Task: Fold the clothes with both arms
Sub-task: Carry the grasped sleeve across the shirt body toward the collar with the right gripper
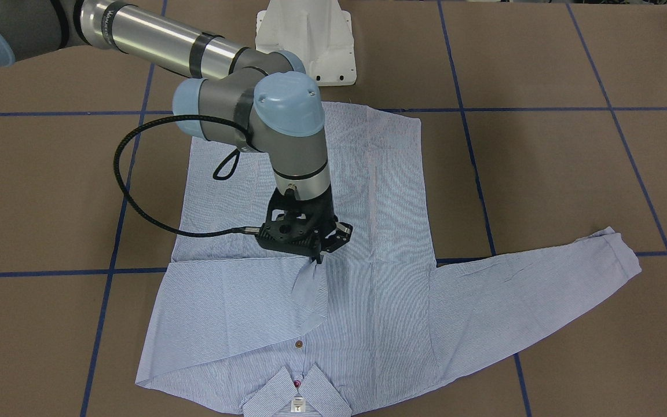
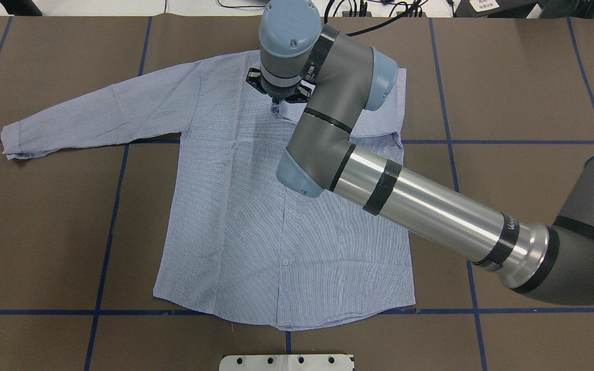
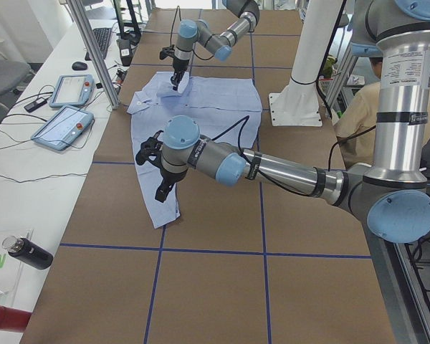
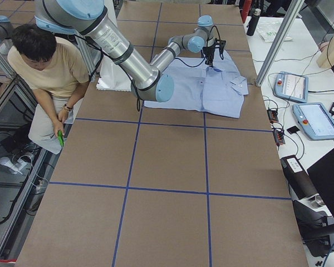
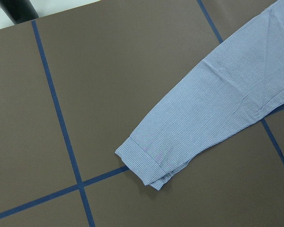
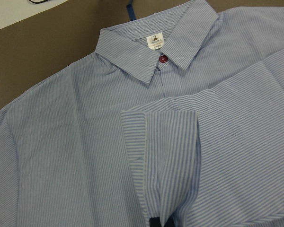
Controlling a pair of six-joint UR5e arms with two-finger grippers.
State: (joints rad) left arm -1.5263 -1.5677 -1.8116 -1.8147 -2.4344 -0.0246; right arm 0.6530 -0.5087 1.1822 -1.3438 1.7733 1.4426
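We see the shirt spread flat in the middle of the surface, collar toward the edge away from the robot. The right tool stands over its chest, clamped on the folded-in sleeve's cuff. The left tool hangs above the outstretched sleeve; its fingers are apart.

Your brown table carries a grid of blue tape lines, with the white pedestal at its near edge. A person in a tan shirt sits right of it. Along the far white bench you have a keyboard, a mouse, a grey pendant, a second pendant, a black bottle and, leftmost, a red cylinder.
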